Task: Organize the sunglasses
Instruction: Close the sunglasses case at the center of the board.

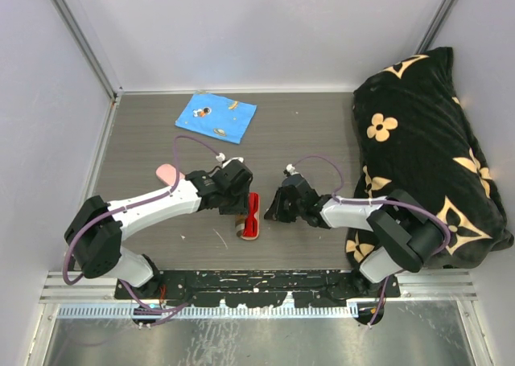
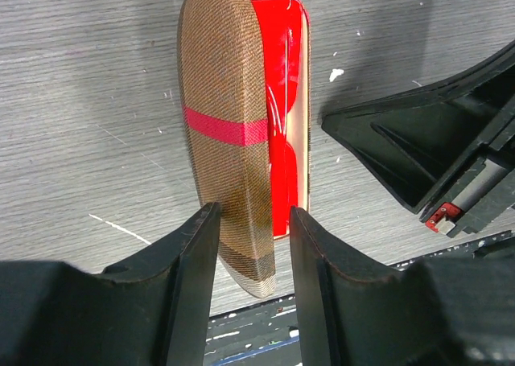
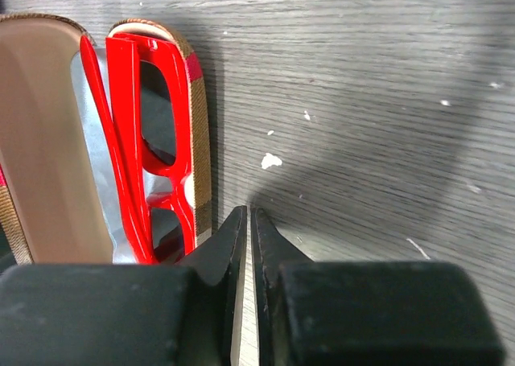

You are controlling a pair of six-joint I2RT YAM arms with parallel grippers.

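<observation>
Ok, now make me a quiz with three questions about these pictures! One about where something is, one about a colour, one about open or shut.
1. Where are the red glasses?
A on a chair
B in the case
C on a shelf

2. What colour is the cloth at the back?
A blue
B green
C yellow

3. How is the right gripper?
A wide open
B holding the glasses
C shut, empty

Answers:
1 B, the red frame lies inside the open case.
2 A, the cloth is blue with small pictures on it.
3 C, its fingers nearly touch and nothing is between them.
</observation>
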